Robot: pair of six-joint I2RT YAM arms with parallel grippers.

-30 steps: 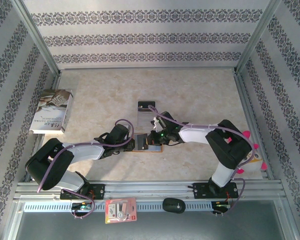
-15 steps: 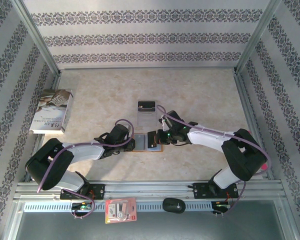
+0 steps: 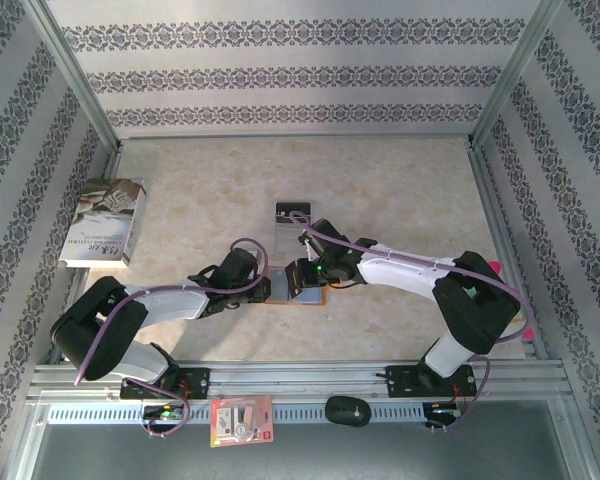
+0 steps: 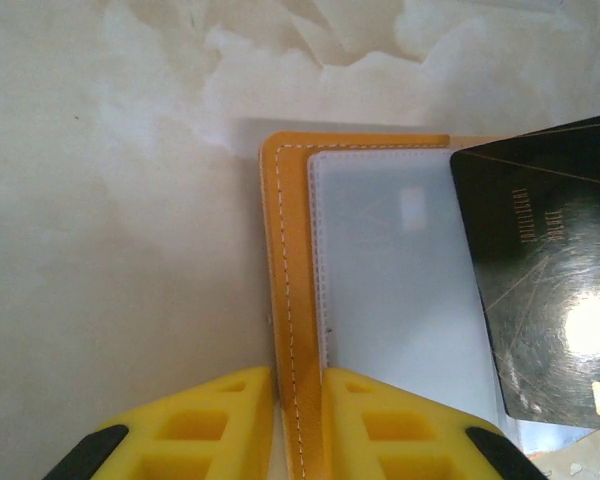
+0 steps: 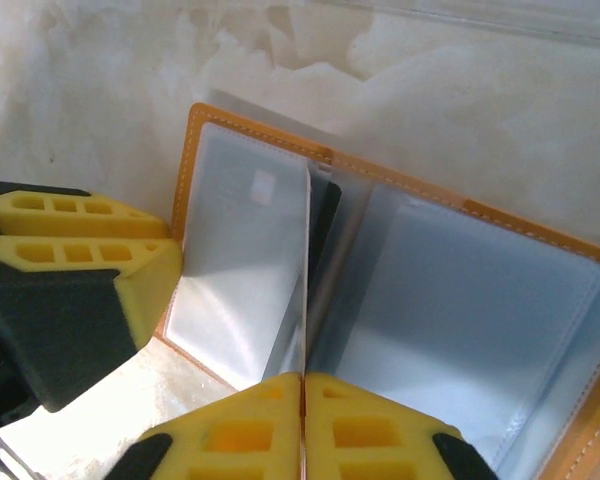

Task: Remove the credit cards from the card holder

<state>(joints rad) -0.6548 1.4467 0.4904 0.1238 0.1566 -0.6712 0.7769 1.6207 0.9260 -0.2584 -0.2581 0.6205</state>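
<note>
- Lying open on the pale marbled desk (image 3: 400, 190), the card holder (image 3: 281, 284) sits near the front edge, between the two arms, with its grey-blue pockets facing up inside an orange rim.
- The left jaws are part open around the holder's orange stitched border (image 4: 285, 300). In the left wrist view the leather runs straight into the narrow slit between the two yellow fingers (image 4: 210, 420), and the holder lies flat on the desk there.
- The right wrist view shows those same left fingers (image 5: 70, 235) at the left edge of the holder (image 5: 240, 260).
- The right jaws are shut on a thin card. It is seen edge-on as a pale line rising from between the yellow fingers (image 5: 230, 430), with a dark face (image 5: 325, 225) on its right side.
- In the left wrist view this black card (image 4: 545, 280) hangs tilted over the right part of the grey pocket. It is glossy, with fine gold lines and small lettering too small to read. Whether its lower end is in a pocket I cannot tell.
- Just behind the holder stands a clear plastic stand (image 3: 292, 238), and a dark card with a white mark (image 3: 293, 211) is at its far end.
- A book (image 3: 103, 222) lies well apart by the left wall.
- A red-and-white packet (image 3: 242, 420) and a black rounded object (image 3: 347, 410) sit on the front rail below the arm bases.
</note>
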